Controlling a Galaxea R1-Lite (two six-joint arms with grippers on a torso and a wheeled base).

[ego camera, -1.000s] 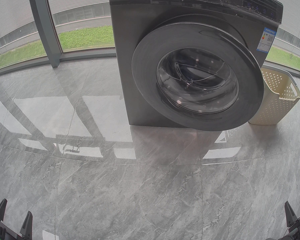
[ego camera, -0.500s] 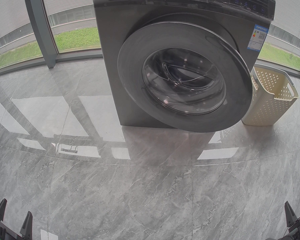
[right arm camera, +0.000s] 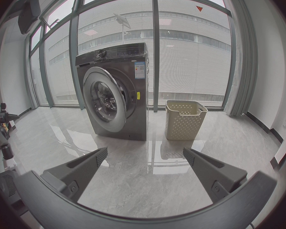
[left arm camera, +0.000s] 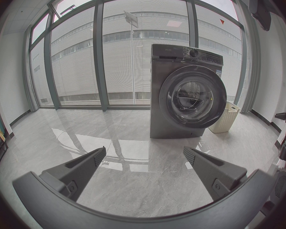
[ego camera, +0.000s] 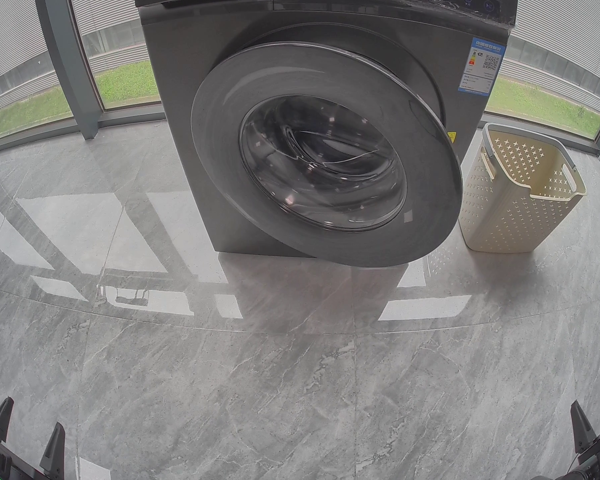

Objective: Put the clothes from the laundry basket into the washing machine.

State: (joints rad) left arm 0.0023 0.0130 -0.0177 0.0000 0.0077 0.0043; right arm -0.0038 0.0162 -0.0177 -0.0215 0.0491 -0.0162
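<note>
The left gripper and right gripper are hanging low over the grey floor, each with its jaws standing wide apart and holding nothing. Well ahead, the washing machine is standing with its door swung out. Just beside it, on the robot's right, the laundry basket is sitting upright; whether clothes are lying inside cannot be told. The task is seemingly sitting at the approach step; next the robot is needing to get close
</note>
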